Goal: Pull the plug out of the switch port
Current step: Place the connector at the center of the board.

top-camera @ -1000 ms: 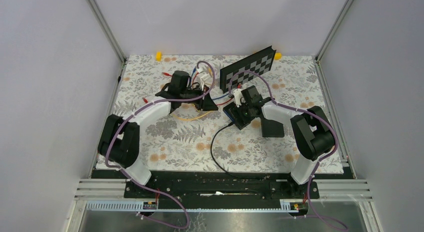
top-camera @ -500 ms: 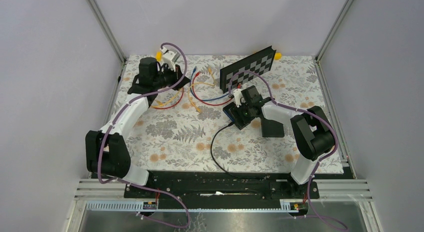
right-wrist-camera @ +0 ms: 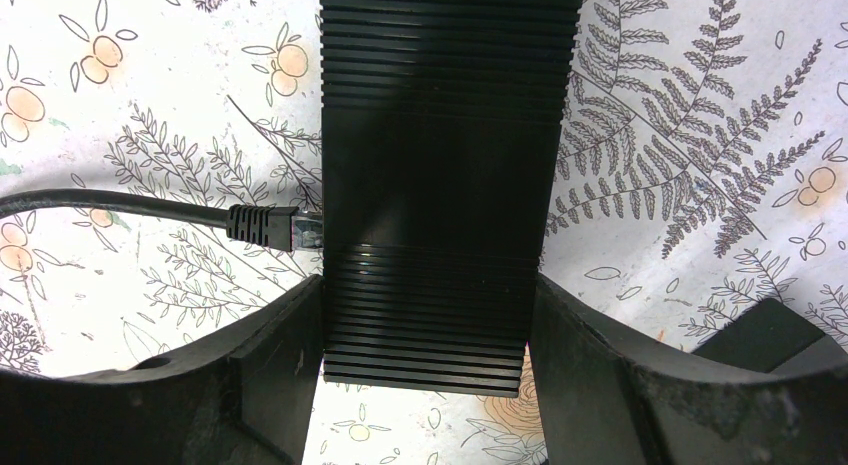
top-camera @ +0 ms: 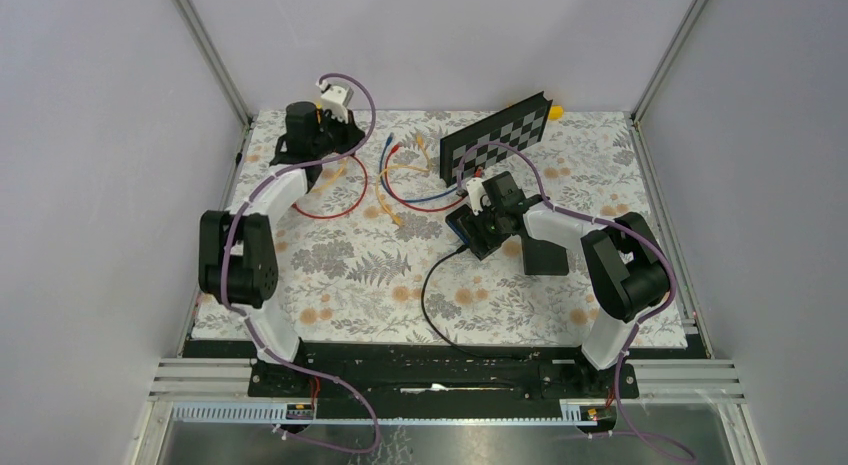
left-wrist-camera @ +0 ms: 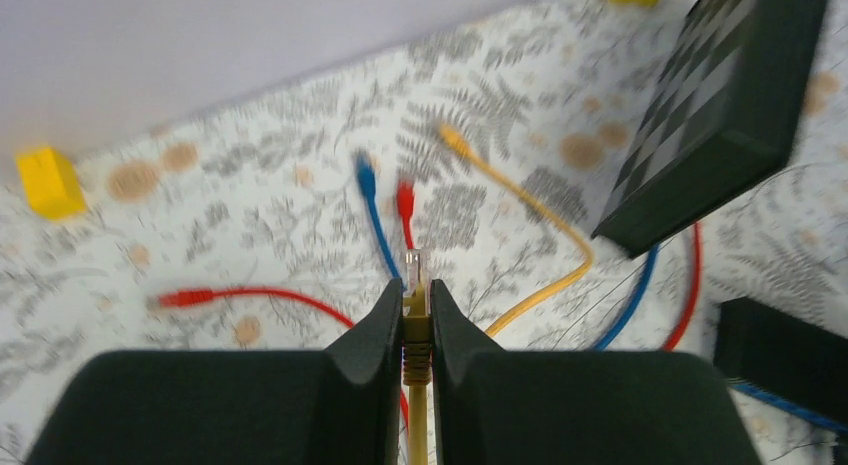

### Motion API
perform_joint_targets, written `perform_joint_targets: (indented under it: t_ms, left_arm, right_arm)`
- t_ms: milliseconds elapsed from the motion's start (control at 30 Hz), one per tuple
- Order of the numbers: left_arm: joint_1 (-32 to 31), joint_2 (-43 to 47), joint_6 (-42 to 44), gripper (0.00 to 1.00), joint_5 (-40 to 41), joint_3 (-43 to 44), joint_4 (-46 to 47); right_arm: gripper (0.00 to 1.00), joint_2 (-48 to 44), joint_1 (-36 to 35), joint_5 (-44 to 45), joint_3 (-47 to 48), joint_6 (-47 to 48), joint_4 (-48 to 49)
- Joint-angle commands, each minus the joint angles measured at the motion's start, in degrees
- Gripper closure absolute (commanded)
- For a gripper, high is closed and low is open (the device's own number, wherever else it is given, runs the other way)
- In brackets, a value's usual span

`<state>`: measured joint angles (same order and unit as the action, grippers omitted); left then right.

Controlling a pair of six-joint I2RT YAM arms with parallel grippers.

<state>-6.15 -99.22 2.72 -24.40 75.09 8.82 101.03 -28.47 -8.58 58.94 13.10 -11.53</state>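
My left gripper is shut on a yellow plug, whose clear tip sticks out past the fingertips. The plug hangs free above the mat, well away from the switch, at the back left in the top view, where the left gripper stands. The black ribbed switch lies on the mat between the fingers of my right gripper, which press on both of its sides. A black cable's plug sits in a port on the switch's left side. From above, the right gripper is mid-table.
Red, blue and yellow cables loop loose on the flowered mat, their plugs lying free but for the one in my left gripper. A checkerboard panel leans at the back, and a yellow block sits by the back wall. The black cable trails toward the front.
My left arm swung from beside the switch to the back left corner and rose, carrying the yellow plug and dragging its cable along. The right arm stayed put.
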Motion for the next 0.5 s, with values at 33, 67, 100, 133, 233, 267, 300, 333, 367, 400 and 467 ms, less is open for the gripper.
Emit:
perform_joint_targets:
  t_ms: [33, 67, 100, 133, 233, 267, 300, 333, 367, 400, 467]
  left_arm:
    - [3.06, -7.09, -2.06, 0.94, -0.88, 0.39, 0.66]
    - [3.56, -7.79, -2.54, 0.94, -1.82, -0.39, 0.37]
    - [3.88, -8.38, -2.61, 0.93, -2.43, -1.12, 0.28]
    - [4.02, -8.75, -2.63, 0.93, -2.56, -1.77, 0.13]
    - [4.51, -9.83, -2.55, 0.92, -3.7, -2.91, -1.2]
    - [4.63, -10.17, -2.61, 0.91, -3.92, -3.01, -1.47]
    - [4.72, -10.73, -2.58, 0.9, -4.05, -2.71, -2.01]
    - [4.89, -11.52, -2.62, 0.89, -4.14, -2.01, -2.94]
    - [5.1, -12.38, -3.91, 0.88, -4.55, -1.0, -4.18]
    - [5.41, -13.41, -4.66, 0.87, -5.2, 0.08, -5.26]
    - [6.0, -15.38, -5.54, 0.84, -6.22, 1.75, -6.12]
  right_arm:
    - [1.0, 0.11, 0.26, -0.08, 0.81, 1.66, -2.4]
    - [1.0, 0.24, 0.27, -0.29, 0.87, 1.66, -2.48]
    - [1.0, 0.37, 0.26, -0.42, 0.93, 1.66, -2.48]
    - [1.0, 0.51, 0.26, -0.53, 0.92, 1.74, -2.54]
    - [1.0, 0.83, 0.26, -0.65, 1.09, 1.78, -2.69]
    - [1.0, 0.86, 0.26, -0.72, 1.05, 1.83, -2.74]
    - [1.0, 0.96, 0.26, -0.73, 1.01, 1.84, -2.7]
    - [1.0, 1.11, 0.26, -0.73, 1.07, 1.84, -2.8]
    - [1.0, 1.22, 0.26, -0.8, 1.16, 1.84, -2.84]
    - [1.0, 1.26, 0.28, -0.82, 1.24, 1.84, -2.97]
    - [1.0, 1.29, 0.26, -0.82, 1.27, 1.84, -3.04]
